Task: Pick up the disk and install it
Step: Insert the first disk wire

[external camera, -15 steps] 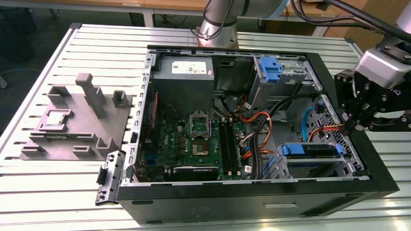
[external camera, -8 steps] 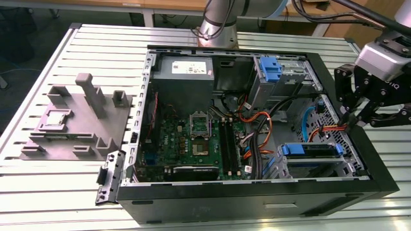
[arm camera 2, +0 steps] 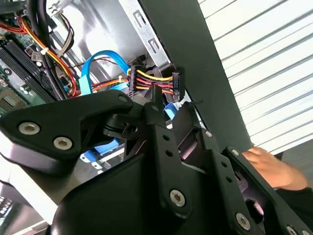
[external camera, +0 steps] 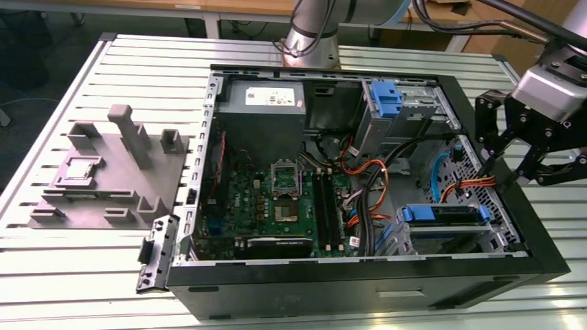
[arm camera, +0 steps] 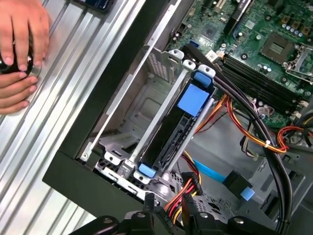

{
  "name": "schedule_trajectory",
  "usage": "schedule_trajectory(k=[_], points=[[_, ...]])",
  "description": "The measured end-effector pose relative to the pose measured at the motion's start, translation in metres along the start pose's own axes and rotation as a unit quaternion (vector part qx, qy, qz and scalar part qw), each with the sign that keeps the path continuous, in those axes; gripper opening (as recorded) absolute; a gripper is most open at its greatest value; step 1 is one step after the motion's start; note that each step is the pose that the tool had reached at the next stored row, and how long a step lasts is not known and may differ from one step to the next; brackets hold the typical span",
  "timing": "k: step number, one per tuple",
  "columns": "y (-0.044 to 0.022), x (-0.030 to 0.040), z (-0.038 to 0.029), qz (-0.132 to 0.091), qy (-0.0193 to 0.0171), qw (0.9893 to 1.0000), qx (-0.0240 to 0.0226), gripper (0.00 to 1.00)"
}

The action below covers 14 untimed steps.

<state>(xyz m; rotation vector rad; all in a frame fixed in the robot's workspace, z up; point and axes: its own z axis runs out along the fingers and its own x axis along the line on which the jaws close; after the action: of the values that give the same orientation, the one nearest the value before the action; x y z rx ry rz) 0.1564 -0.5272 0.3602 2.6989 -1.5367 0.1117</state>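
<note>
- Seemingly, the main work was done: the disk (external camera: 445,214) sat in a drive bay inside the open computer case (external camera: 367,289), in the case corner at the exterior view's right, nearest that camera.
- In the first wrist view the disk (arm camera: 190,100) lay lengthwise between the bay's metal rails with its blue tabs showing at both ends. We judged it seated, but could not tell whether it was fully latched.
- We could not make out any cable plugged into it. The red, yellow and black power lead (arm camera: 183,188) hung loose near the bay, so cabling may have been left to do.
- The gripper (external camera: 509,161) hung above the case's side wall at the exterior view's right, near the bay but not touching the disk and carrying nothing we could see. It was partly open.
- A bare blue bracket (external camera: 385,96) stood in the far bay beside the grey power supply (external camera: 266,100).
- The case rested on a slatted metal table (external camera: 92,275); a grey parts fixture (external camera: 110,172) stood near the table's edge at the exterior view's left.
- A person's hand (arm camera: 19,54) rested on the table just outside the case wall, over a small dark object.
- Beyond the table's far edge we saw the arm's base (external camera: 312,34) and a wooden bench top.
</note>
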Motion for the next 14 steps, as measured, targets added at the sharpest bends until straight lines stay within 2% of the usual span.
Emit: schedule_trajectory(k=[4, 7, 14], points=[[-0.0018, 0.0010, 0.0006, -0.016, 0.0001, 0.9999, 0.0011, 0.36], [-0.0019, 0.0010, 0.0016, -0.041, -0.0001, 0.9992, 0.0031, 0.36], [-0.0018, 0.0008, 0.0041, -0.095, 0.0009, 0.9955, 0.0066, 0.36]])
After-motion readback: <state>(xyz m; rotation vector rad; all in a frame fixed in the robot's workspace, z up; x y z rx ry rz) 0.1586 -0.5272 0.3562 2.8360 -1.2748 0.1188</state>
